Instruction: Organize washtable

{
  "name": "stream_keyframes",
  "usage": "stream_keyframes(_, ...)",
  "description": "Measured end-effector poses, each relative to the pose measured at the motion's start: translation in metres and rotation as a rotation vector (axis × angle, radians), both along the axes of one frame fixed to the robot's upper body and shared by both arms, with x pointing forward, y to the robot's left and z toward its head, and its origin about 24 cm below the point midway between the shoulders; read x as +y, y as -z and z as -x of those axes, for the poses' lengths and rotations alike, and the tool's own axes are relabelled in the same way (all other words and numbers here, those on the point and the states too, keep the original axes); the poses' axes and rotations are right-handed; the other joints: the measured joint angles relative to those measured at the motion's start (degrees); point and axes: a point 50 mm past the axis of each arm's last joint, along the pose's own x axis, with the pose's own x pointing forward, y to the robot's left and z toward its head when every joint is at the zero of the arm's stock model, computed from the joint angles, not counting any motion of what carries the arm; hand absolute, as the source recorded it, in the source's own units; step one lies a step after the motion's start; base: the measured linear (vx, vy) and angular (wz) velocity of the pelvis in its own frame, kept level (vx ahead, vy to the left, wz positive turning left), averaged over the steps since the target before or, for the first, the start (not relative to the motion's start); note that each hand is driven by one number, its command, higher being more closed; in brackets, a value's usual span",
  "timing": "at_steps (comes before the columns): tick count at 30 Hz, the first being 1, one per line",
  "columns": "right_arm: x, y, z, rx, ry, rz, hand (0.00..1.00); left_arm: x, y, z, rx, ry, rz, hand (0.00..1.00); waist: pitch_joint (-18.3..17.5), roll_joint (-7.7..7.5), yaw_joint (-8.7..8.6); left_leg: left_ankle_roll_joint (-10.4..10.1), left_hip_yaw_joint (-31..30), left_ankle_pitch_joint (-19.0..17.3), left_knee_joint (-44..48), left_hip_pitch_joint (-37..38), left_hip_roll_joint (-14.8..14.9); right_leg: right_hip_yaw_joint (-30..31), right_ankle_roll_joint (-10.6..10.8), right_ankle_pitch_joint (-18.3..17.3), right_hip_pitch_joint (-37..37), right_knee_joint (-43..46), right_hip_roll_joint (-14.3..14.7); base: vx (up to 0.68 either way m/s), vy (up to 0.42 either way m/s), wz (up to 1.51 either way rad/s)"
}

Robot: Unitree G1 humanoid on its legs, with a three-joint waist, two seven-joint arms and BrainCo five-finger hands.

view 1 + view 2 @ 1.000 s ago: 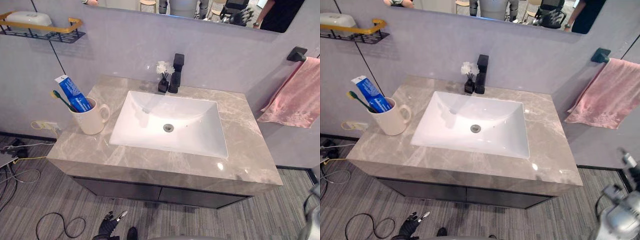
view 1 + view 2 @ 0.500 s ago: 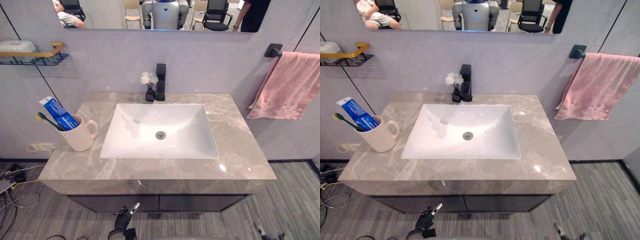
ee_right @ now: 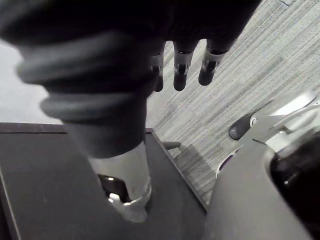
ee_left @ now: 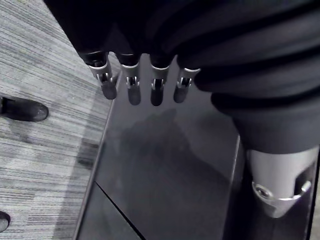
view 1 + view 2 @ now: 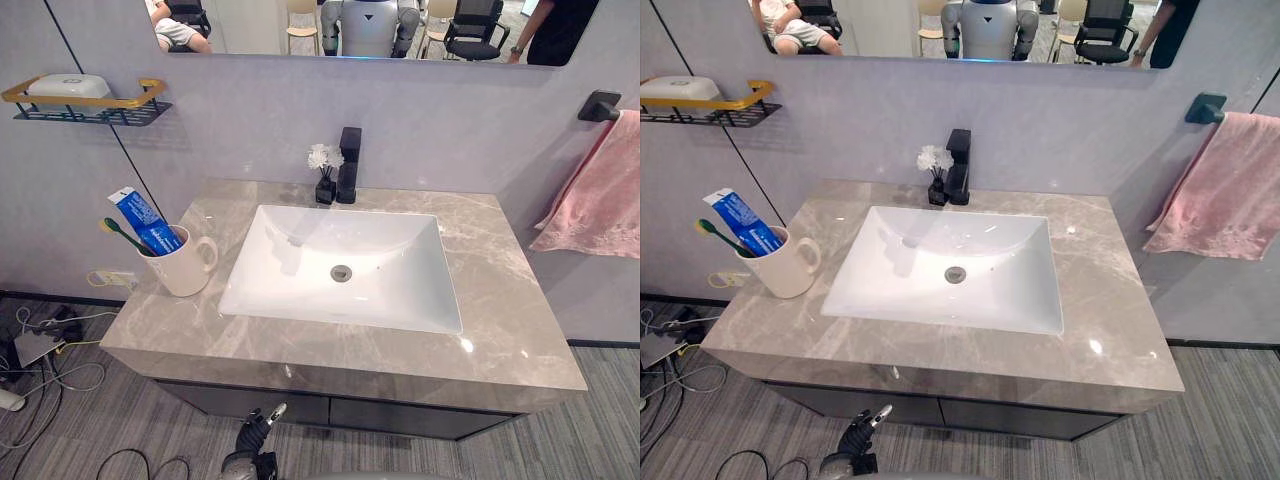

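Marble tabletop (image 5: 500, 300) looks tidy: brush (image 5: 125, 235) & paste (image 5: 145, 220) stood in mug (image 5: 185, 270) for reach; L robot hand (image 4: 132, 87) & R robot hand (image 3: 181, 70) released, empty, hanging low.

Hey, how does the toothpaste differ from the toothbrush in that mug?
The toothpaste is a broad, flat blue and white tube; the toothbrush is a thin green stick with a yellowish head. The toothpaste stands taller and steeper; the toothbrush leans lower. Both sit in the cream mug, tilted toward the robot's left.
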Motion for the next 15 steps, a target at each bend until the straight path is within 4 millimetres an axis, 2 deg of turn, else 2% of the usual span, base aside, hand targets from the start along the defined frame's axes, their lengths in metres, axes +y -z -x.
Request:
stream_keyframes(7,-0.003,0.000,-0.024,-0.041,-0.109,0.000,0.00,0.005,-0.001,-0.005,-0.001,0.063,-0.036,0.00,2.0,-0.58,-0.16,0.0,-2.3,0.1,0.0,-0.1,-0.6,-1.6,0.1,-0.1,0.9,-0.5,-0.3,0.00,-0.010,0.11)
stream_keyframes(8,-0.003,0.000,-0.027,-0.044,-0.132,-0.002,0.00,0.007,-0.001,-0.007,-0.002,0.067,-0.040,0.00,2.2,-0.28,-0.01,0.1,-2.6,0.1,0.1,-0.2,-0.7,-1.9,0.2,-0.2,1.0,-0.5,-0.4,0.00,-0.006,0.16)
stream_keyframes(9,-0.005,0.000,-0.029,-0.042,-0.148,0.000,0.00,0.007,-0.001,-0.007,-0.001,0.069,-0.043,0.00,2.5,-0.76,0.03,0.1,-2.6,0.1,0.1,-0.3,-0.8,-1.9,0.3,-0.2,1.0,-0.6,-0.5,0.00,-0.003,0.10)
stream_keyframes(11,-0.004,0.000,-0.037,-0.051,-0.181,0.002,0.00,0.012,-0.002,-0.008,-0.002,0.087,-0.059,0.00,3.0,-0.55,-0.09,0.1,-3.0,0.1,0.4,-0.3,-1.1,-2.3,0.4,-0.3,1.2,-0.6,-0.7,0.02,-0.002,0.07)
stream_keyframes(15,-0.001,0.000,-0.046,-0.062,-0.247,-0.003,0.00,0.015,-0.003,-0.011,-0.005,0.125,-0.085,0.00,4.2,-1.28,-0.08,0.1,-4.0,0.1,0.4,-0.4,-1.6,-3.4,0.6,-0.5,1.8,-0.6,-1.1,0.00,-0.007,0.14)
